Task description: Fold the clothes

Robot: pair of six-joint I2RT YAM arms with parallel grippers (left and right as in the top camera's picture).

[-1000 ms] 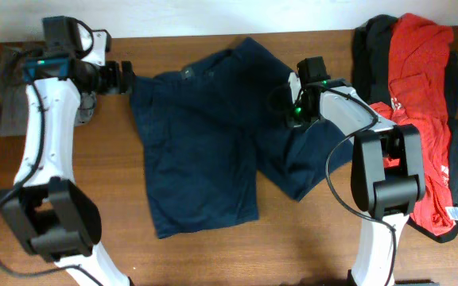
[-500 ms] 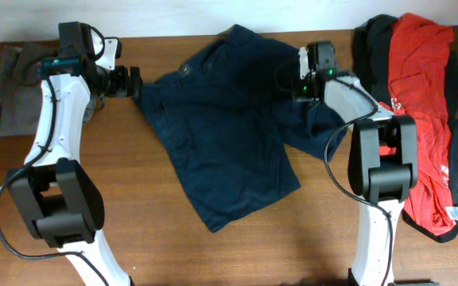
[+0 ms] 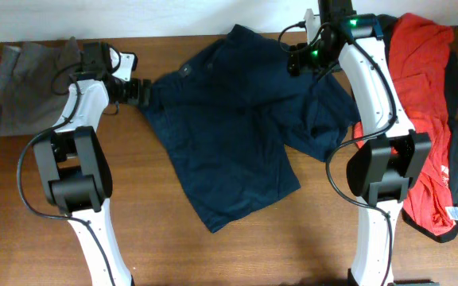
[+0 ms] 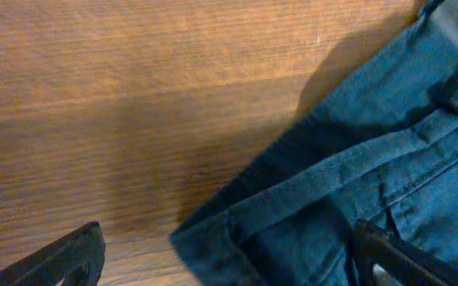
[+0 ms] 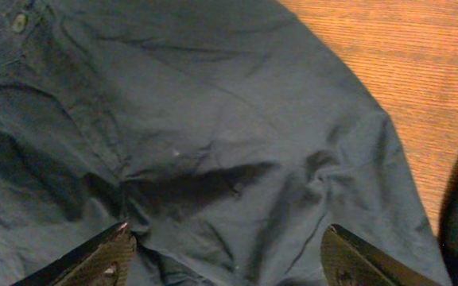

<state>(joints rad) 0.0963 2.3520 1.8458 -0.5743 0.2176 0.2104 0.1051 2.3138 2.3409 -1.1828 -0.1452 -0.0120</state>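
1. Left claw [image 4: 229, 258] was open, jaws wide apart on either side of a corner of the dark navy blue fabric shorts [image 4: 372, 159]; nothing was pinched.
2. Right claw [image 5: 229, 254] was open too, over rumpled shorts fabric.
3. Shorts lay crooked and unfolded on the brown wooden worktop [image 3: 133, 222].
4. Risk: a shallow close would likely catch one layer, so the corner could slip and the fold skew.
5. A grey cloth garment [image 3: 22, 95] lay beside the left arm. A red T-shirt [image 3: 420, 71] on black garments [image 3: 370, 44] crowded the right side and could snag.
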